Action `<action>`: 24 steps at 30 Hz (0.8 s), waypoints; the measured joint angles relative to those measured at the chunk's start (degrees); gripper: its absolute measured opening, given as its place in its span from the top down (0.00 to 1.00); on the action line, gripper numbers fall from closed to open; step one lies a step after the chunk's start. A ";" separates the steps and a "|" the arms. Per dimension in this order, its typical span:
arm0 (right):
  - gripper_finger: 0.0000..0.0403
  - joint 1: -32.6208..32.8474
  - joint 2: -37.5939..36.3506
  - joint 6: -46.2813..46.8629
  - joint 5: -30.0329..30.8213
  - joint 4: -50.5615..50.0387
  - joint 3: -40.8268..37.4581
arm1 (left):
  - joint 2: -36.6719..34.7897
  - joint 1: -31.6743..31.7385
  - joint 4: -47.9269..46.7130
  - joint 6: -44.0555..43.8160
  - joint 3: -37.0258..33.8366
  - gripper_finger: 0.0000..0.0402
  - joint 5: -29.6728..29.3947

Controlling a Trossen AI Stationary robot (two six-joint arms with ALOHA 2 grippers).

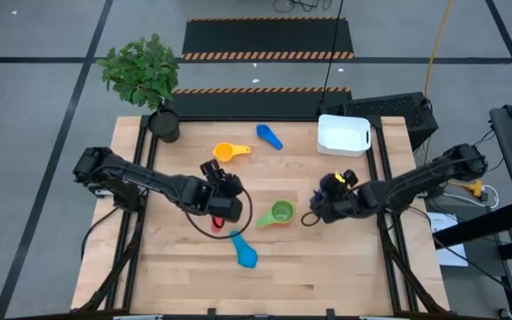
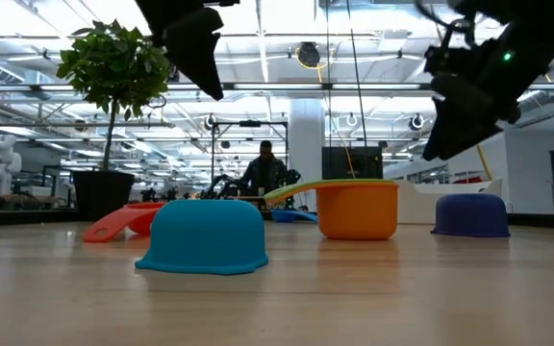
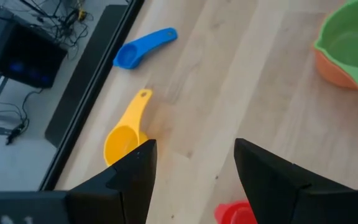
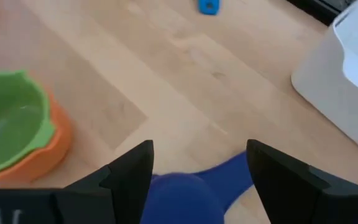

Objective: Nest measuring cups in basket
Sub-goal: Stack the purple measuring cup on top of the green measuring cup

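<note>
The white basket sits empty at the far right of the surface while the cups lie scattered. Green cup already sits in orange; the right pincer, open, hovers over the navy cup, which it should grasp next. The left pincer is open above the red cup.

Both arms reach in from the sides toward the middle of the tabletop. The left gripper hangs left of centre, wrist bent down, fingers spread with nothing between them. The right gripper sits right of centre, angled down, fingers parted wide.
</note>
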 joint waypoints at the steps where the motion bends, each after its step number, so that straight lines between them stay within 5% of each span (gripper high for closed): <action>1: 0.38 -0.78 0.00 -0.01 -0.31 0.78 -0.56 | 0.00 0.11 0.32 0.38 0.00 0.46 0.25; 10: 0.38 -5.82 -0.02 -0.67 -13.81 5.42 -5.73 | 0.00 1.41 1.09 2.86 0.00 0.46 1.37; 21: 0.38 -5.24 0.03 1.59 -36.00 15.91 -10.21 | 0.00 2.63 8.43 8.87 0.02 0.46 4.59; 24: 0.38 -4.04 -0.05 2.46 -37.90 15.98 -10.46 | 0.00 2.63 9.25 9.69 0.02 0.46 5.56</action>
